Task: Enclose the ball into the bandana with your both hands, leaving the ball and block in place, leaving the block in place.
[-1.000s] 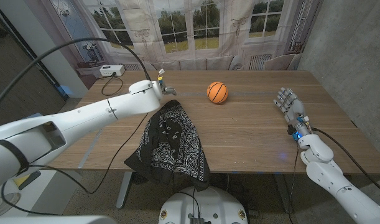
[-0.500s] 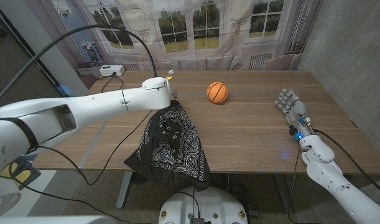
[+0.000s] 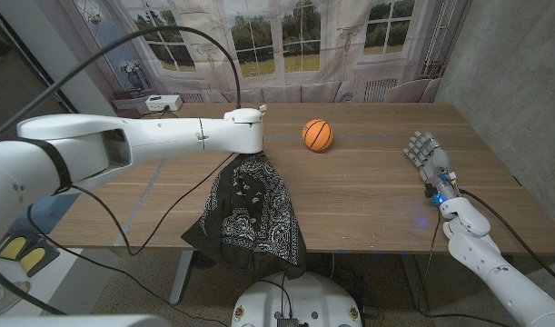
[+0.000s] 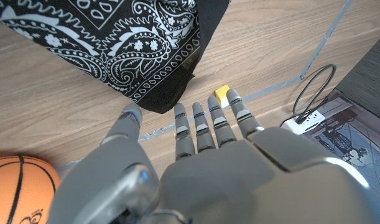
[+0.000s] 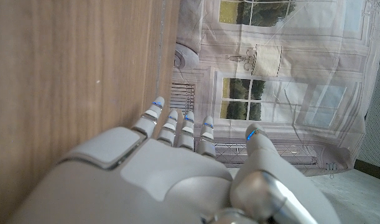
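Note:
An orange ball (image 3: 317, 134) sits on the far middle of the wooden table (image 3: 368, 195). The black paisley bandana (image 3: 250, 204) lies crumpled to its near left and hangs over the front edge. My left arm reaches across, its wrist (image 3: 246, 133) above the bandana's far corner. My left hand (image 4: 202, 168) holds nothing, its fingers straight and apart over the bare wood beside the bandana (image 4: 134, 43). A small yellow block (image 4: 222, 92) lies just past its fingertips, and the ball (image 4: 18, 186) is at its thumb side. My right hand (image 3: 427, 156) stands at the table's right with fingers spread, holding nothing (image 5: 171, 168).
A white box (image 3: 159, 102) with cables stands at the table's far left corner. A black cable (image 3: 168, 213) trails over the left part of the table. A grey tape line (image 4: 314, 56) runs across the wood near the block.
My left arm has swung to the right, from left of the bandana's far corner to over it, nearer the ball. Ball and bandana have stayed put; my right hand has shifted slightly.

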{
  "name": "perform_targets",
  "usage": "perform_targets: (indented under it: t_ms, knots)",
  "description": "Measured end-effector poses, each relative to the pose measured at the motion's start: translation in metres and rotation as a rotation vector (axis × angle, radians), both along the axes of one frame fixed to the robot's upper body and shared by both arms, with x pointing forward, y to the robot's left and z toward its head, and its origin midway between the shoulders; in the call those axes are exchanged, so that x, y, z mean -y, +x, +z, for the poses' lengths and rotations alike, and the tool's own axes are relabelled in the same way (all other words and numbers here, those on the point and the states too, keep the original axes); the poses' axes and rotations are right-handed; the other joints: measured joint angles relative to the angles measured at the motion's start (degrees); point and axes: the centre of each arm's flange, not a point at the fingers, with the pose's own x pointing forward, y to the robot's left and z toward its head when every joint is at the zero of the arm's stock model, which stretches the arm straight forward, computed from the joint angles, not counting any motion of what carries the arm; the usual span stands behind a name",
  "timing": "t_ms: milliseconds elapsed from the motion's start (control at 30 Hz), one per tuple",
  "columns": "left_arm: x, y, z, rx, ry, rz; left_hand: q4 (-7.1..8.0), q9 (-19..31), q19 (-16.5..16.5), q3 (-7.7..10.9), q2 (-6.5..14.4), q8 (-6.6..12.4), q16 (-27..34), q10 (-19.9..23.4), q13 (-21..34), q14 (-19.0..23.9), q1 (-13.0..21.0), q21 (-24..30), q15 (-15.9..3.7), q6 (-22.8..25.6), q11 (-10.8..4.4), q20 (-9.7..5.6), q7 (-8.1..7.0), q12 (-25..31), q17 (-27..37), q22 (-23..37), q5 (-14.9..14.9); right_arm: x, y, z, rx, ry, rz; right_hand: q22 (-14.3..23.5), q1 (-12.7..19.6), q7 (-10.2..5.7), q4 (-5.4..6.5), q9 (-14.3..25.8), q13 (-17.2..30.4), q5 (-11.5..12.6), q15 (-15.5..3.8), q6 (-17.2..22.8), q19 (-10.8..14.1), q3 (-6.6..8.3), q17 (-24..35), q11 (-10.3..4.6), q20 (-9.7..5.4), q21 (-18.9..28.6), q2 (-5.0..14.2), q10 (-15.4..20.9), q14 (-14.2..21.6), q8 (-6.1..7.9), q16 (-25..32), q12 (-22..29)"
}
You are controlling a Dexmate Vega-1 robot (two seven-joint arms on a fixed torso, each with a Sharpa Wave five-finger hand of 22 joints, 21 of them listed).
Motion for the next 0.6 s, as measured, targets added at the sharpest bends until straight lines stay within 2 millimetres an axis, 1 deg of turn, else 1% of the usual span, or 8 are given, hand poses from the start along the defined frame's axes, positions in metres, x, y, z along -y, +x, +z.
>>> perform_targets:
  t_ms: [100, 167, 233, 333, 367, 433, 500, 600]
  knots:
    - [0.004, 0.003, -0.001, -0.022, 0.017, 0.013, 0.0, 0.0, 0.0, 0.0, 0.1, 0.0, 0.0, 0.0, 0.2, 0.0, 0.1, 0.0, 0.0, 0.4, 0.0, 0.0, -0.37, 0.0, 0.0, 0.0, 0.0, 0.004, 0.002, -0.002, -0.003, 0.007, -0.001, 0.0, 0.0, 0.0, 0.0, 0.0, 0.0, 0.0, 0.0, 0.0, 0.3, 0.0, 0.0, 0.0, 0.28, 0.0, 0.0, 0.0, 0.0, 0.0, 0.0, 0.0]
    - [0.006, 0.004, -0.003, -0.035, 0.023, 0.018, 0.0, 0.0, 0.0, 0.0, 0.4, 0.0, 0.0, 0.0, 0.3, -0.3, 0.4, 0.0, -0.26, 0.6, 0.0, 0.0, -0.17, 0.0, 0.0, 0.0, 0.0, 0.006, 0.004, -0.003, -0.002, 0.012, 0.002, 0.0, 0.0, 0.0, 0.0, 0.0, 0.0, 0.0, 0.0, 0.0, 0.3, 0.0, 0.0, 0.0, 0.31, 0.0, 0.0, 0.0, 0.0, 0.0, 0.0, 0.0]
    - [0.012, 0.008, -0.003, -0.046, 0.058, 0.037, 0.0, 0.0, -0.3, 0.0, 0.4, 0.0, -0.3, 0.0, 0.3, -0.3, 0.4, 0.0, -0.31, 0.6, -0.03, -0.31, -0.17, 0.0, 0.1, 0.0, 0.0, 0.008, 0.005, -0.004, -0.003, 0.016, 0.001, 0.0, 0.0, 0.0, 0.0, 0.0, 0.0, 0.0, 0.0, 0.0, 0.3, 0.0, 0.0, 0.01, 0.31, 0.0, 0.0, 0.0, 0.0, 0.0, 0.0, 0.0]
    - [0.013, 0.009, -0.006, -0.065, 0.059, 0.044, 0.0, 0.0, -0.3, 0.0, 0.4, 0.0, -0.4, -0.2, 0.3, -0.4, 0.4, 0.0, -0.43, 1.2, -0.24, -0.31, -0.27, 0.0, 0.3, 0.0, 0.0, 0.01, 0.007, -0.006, -0.007, 0.023, -0.002, 0.0, 0.0, -0.21, 0.0, 0.0, 0.0, 0.0, 0.0, 0.2, 0.5, 0.0, 0.0, 0.41, 0.12, 0.0, 0.0, 0.4, 0.0, 0.0, 0.0, 0.0]
    - [0.013, 0.009, -0.009, -0.077, 0.052, 0.044, 0.0, 0.0, -0.3, 0.0, 0.4, 0.0, -0.4, -0.2, 0.3, -0.5, 0.4, 0.0, -0.53, 1.2, -0.24, -0.31, -0.19, 0.0, 0.3, 0.0, 0.0, 0.012, 0.008, -0.006, -0.01, 0.028, -0.007, 0.0, 0.0, -0.22, 0.0, 0.0, 0.0, 0.0, -0.01, 0.2, 0.5, 0.0, 0.0, 0.41, 0.09, 0.0, 0.0, 0.4, 0.0, 0.0, 0.0, 0.0]
    - [0.019, 0.013, -0.006, -0.072, 0.101, 0.07, 0.0, 0.0, -0.4, 0.0, 0.4, 0.0, -0.4, -0.2, 0.3, -0.5, 0.4, 0.0, -0.55, 1.2, -0.24, -0.26, -0.19, 0.0, 0.3, 0.0, 0.0, 0.013, 0.009, -0.007, -0.007, 0.031, 0.001, 0.0, 0.0, -0.31, 0.24, 0.0, 0.0, 0.0, -0.01, 0.3, 0.6, 0.24, 0.0, 0.41, 0.01, 0.0, 0.0, 0.4, 0.0, 0.0, 0.0, 0.0]
    - [0.019, 0.013, -0.009, -0.087, 0.093, 0.071, 0.0, 0.0, -0.5, 0.0, 0.4, 0.0, -0.4, -0.2, 0.3, -0.5, 0.4, 0.0, -0.55, 1.2, -0.27, -0.1, -0.19, 0.0, 0.3, 0.0, 0.0, 0.015, 0.011, -0.008, -0.011, 0.037, -0.005, 0.0, 0.0, -0.31, 0.24, 0.0, 0.0, 0.0, 0.19, 0.3, 0.6, 0.24, 0.0, 0.41, 0.01, 0.0, 0.0, 0.4, 0.2, 0.0, 0.0, 0.0]
    - [0.025, 0.018, -0.006, -0.082, 0.133, 0.099, -0.06, 0.2, -0.5, 0.07, 1.4, 0.49, -0.4, 0.1, 0.5, -0.5, 1.4, 0.0, -0.55, 2.8, -0.57, -0.1, 0.15, 0.4, 0.3, 0.0, 0.2, 0.018, 0.012, -0.008, -0.007, 0.041, -0.001, 0.0, 0.0, -0.31, 0.24, 0.0, 0.0, 0.0, 0.19, 0.3, 0.6, 0.24, 0.0, 0.41, 0.01, 0.0, 0.0, 0.4, 0.2, 0.0, 0.0, 0.0]
